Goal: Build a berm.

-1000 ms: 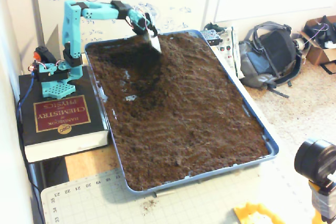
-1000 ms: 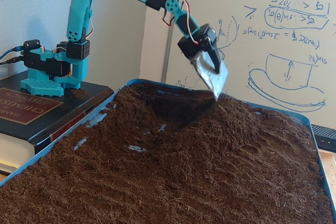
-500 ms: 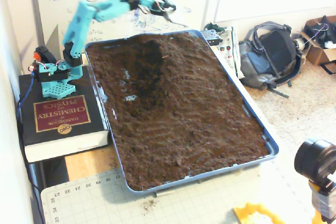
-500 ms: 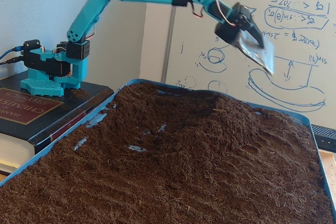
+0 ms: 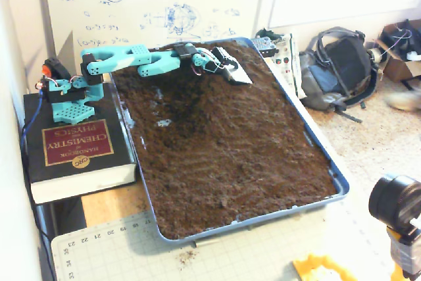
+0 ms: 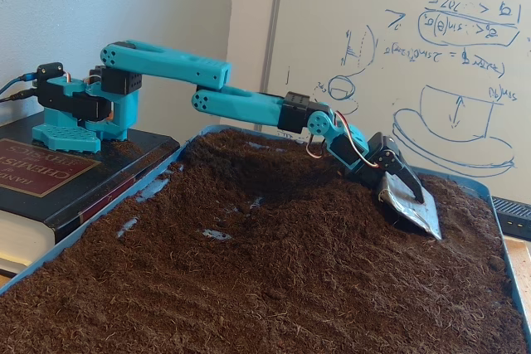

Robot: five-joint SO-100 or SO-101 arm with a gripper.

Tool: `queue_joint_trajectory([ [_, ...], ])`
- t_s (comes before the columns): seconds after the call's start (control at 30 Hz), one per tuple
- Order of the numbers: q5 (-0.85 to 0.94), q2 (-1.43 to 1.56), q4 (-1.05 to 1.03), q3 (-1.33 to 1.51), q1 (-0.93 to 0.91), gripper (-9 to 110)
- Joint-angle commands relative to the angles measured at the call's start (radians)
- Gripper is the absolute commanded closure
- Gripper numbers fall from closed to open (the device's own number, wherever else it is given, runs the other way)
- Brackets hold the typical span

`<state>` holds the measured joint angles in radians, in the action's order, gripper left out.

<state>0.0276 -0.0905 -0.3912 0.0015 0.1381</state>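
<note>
Arm reaching low across tray [image 5: 339, 182], gripper [image 6: 408, 203] w/ metal blade pressing flat on soil beside berm [image 6: 274, 173], prob. to pack it; jaw state unclear.

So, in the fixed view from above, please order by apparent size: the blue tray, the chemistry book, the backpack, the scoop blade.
1. Blue tray, clearly largest.
2. Chemistry book.
3. Backpack; it looks close to the book and lies farther away, so this order is unsure.
4. Scoop blade, smallest.
</note>
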Motion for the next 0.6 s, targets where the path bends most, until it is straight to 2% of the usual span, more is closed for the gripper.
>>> queue_joint_trajectory([
  [0.0,0.021,-0.006,0.008,-0.066,-0.038,101],
  [0.17,0.021,0.014,0.008,0.075,-0.035,101],
  [0.57,0.020,0.357,0.008,0.660,-0.041,101],
])
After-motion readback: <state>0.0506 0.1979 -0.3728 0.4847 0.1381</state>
